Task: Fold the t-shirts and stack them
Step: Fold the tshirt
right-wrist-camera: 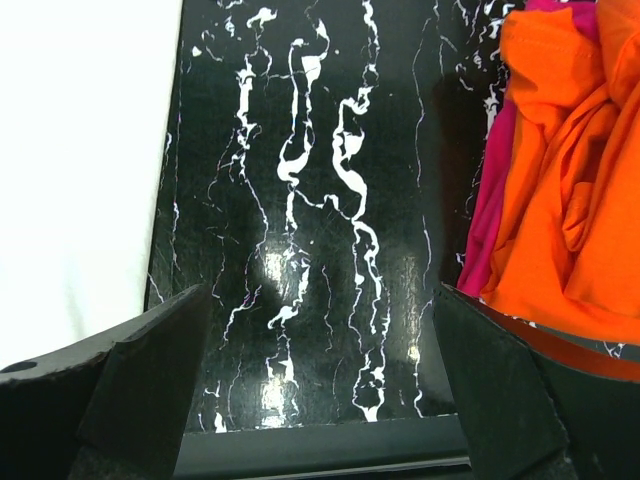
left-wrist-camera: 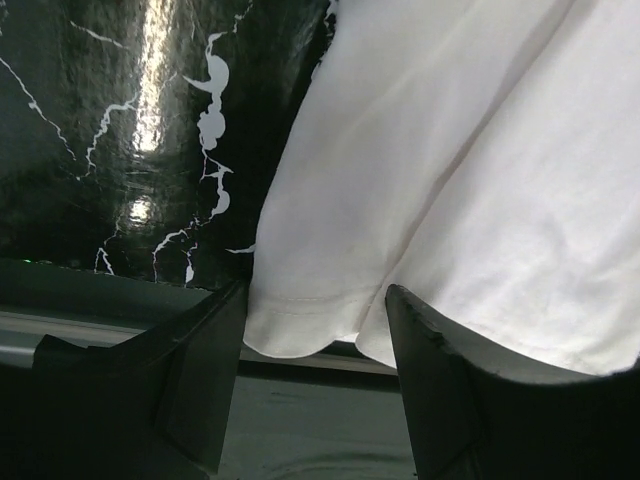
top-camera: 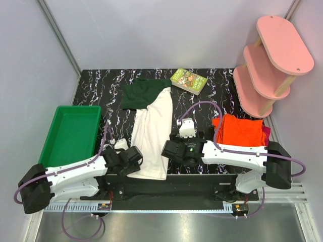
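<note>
Left gripper point(left-wrist-camera: 315, 300): jaws spread, hem corner of cream-white cloth t-shirt point(left-wrist-camera: 450, 180) between them.
Right gripper point(right-wrist-camera: 322, 295): jaws spread wide; orange cloth t-shirt point(right-wrist-camera: 570, 180) just outside one finger.

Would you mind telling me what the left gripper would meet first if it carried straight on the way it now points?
The near hem corner of the cream-white t-shirt: it lies inside the open left gripper, with the table likely just beneath, though depth is unclear.

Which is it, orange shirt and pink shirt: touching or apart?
Touching. The right wrist view shows the orange shirt lying right on the pink shirt.
</note>
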Available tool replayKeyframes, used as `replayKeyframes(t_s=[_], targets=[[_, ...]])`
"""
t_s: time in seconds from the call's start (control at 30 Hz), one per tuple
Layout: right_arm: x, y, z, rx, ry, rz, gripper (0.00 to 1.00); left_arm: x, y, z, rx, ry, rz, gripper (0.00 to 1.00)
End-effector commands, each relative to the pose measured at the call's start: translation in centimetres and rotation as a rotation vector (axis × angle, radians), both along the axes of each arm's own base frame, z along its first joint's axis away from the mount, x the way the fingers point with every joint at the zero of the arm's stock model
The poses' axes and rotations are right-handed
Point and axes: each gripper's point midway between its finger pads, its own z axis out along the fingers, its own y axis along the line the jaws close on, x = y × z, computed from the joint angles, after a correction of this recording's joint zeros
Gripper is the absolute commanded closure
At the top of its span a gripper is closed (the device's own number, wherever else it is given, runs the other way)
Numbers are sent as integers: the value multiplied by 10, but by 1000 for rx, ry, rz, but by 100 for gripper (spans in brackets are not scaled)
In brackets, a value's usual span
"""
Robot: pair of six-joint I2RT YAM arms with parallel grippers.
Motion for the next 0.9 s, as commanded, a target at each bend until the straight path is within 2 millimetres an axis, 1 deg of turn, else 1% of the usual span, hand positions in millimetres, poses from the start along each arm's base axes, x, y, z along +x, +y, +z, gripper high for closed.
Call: replayKeyframes(t_s=[0.0, 0.13, 0.17, 0.2, 0.3, 0.33, 0.37, 0.43, 0.47, 0.53, 0.57, 0.6, 0.63, 0.67, 0.7, 0.77, 0.87], targets=[[4, 7, 1, 50, -13, -22, 0, -3, -6, -8, -52, 13, 63, 38], [3, 5, 1, 52, -15, -18, 0, -6, -2, -11, -52, 15, 82, 39], [3, 3, 0, 48, -14, -18, 0, -6, -2, -12, -57, 17, 87, 40], [3, 3, -1, 50, -13, -19, 0, -7, -2, -12, -59, 19, 90, 46], [1, 2, -3, 55, -3, -18, 0, -8, -2, -13, -62, 26, 94, 53], [0, 2, -4, 59, -2, -19, 0, -8, -2, -12, -62, 28, 92, 61], [-1, 1, -6, 59, 2, -21, 0, -8, -3, -12, -64, 28, 92, 65], [-3, 2, -9, 84, 16, -26, 0, -9, -4, -11, -66, 31, 85, 72], [-5, 1, -14, 84, 25, -27, 0, -9, -4, -10, -65, 31, 82, 73], [-10, 9, -20, 142, 57, -20, 3, -9, -5, -10, -63, 33, 79, 75], [-14, 9, -27, 153, 78, -12, 5, -9, -4, -10, -58, 35, 76, 75], [-18, 22, -31, 215, 113, 14, 7, -10, -5, -10, -58, 39, 74, 75], [-21, 28, -31, 258, 127, 32, 10, -9, -5, -9, -58, 39, 68, 75], [-27, 30, -38, 278, 150, 51, 12, -9, -5, -10, -53, 41, 65, 74], [-32, 44, -33, 364, 173, 86, 13, -11, -5, -10, -50, 46, 62, 74], [-39, 53, -35, 415, 202, 120, 15, -11, -5, -10, -46, 49, 57, 74], [-49, 61, -36, 433, 222, 153, 16, -11, -5, -11, -44, 49, 50, 74]])
